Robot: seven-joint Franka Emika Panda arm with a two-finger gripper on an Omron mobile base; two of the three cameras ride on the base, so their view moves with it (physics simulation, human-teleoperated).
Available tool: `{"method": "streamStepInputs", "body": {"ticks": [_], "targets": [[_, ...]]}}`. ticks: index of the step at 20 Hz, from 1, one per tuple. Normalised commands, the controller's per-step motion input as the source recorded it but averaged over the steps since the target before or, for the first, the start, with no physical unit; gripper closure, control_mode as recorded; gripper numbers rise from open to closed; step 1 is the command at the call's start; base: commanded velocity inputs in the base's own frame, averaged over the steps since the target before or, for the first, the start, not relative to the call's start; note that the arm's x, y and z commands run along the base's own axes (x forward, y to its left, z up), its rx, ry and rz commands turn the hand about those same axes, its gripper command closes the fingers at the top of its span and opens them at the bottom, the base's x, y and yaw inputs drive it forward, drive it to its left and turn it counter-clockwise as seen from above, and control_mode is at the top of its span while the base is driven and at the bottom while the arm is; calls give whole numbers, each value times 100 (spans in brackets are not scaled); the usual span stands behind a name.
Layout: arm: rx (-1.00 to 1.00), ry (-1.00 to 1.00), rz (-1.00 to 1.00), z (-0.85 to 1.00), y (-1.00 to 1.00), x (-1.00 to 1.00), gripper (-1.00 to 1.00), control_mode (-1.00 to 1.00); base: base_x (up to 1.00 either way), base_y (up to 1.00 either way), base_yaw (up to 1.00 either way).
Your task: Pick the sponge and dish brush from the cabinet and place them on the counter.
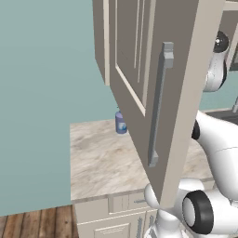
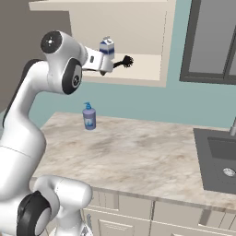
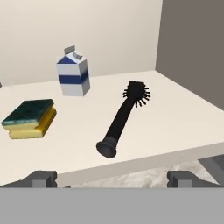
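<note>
no readable text, soap bottle point(image 2: 89, 116) label illegible

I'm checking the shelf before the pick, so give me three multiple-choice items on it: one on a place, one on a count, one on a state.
1. What lies between sponge and brush, further back?
A carton
B bottle
C cup

2. How many things are on the shelf?
A two
B three
C five

3. The hand is
A shut on the brush
B open, holding nothing
C shut on the sponge

Answers: 1 A, the carton stands behind them. 2 B, sponge, carton, brush. 3 B, fingers apart before the shelf edge.
</note>
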Motion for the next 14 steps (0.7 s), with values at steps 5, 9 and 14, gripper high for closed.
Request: {"method": "streamStepInputs", "body": {"ticks": [5, 9, 14], "targets": [[0, 4, 0, -4, -4, 5, -100, -100, 0, 0, 0], [0, 0, 0, -13, 0, 12, -100, -100, 0, 0, 0], [0, 0, 0, -16, 0, 6, -100, -100, 0, 0, 0]]}}
